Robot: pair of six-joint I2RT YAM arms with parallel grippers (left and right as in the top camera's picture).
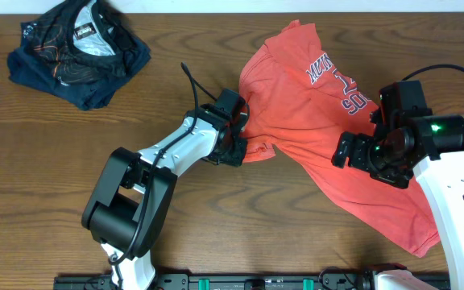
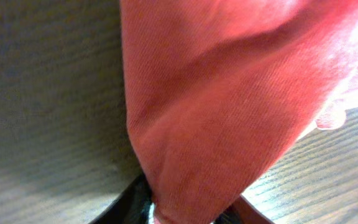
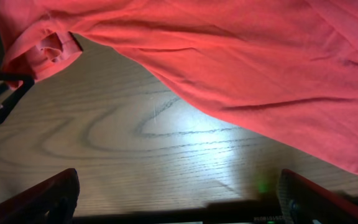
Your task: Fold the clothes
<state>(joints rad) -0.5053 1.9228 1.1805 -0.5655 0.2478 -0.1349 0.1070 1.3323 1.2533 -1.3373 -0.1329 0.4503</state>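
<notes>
A red-orange T-shirt (image 1: pixel 329 113) with white-edged dark lettering lies spread on the wooden table, from the top middle to the lower right. My left gripper (image 1: pixel 236 143) is shut on the shirt's left sleeve edge; in the left wrist view the red cloth (image 2: pixel 216 112) fills the space between the fingers. My right gripper (image 1: pixel 367 153) hovers over the shirt's lower middle, open and empty. Its wrist view shows the shirt (image 3: pixel 241 56) ahead and bare table wood between the fingers (image 3: pixel 179 199).
A crumpled pile of dark blue clothes (image 1: pixel 79 50) lies at the table's top left. The left arm (image 1: pixel 159 173) stretches across the table's middle. The wooden table (image 1: pixel 47 145) shows to the left and in front.
</notes>
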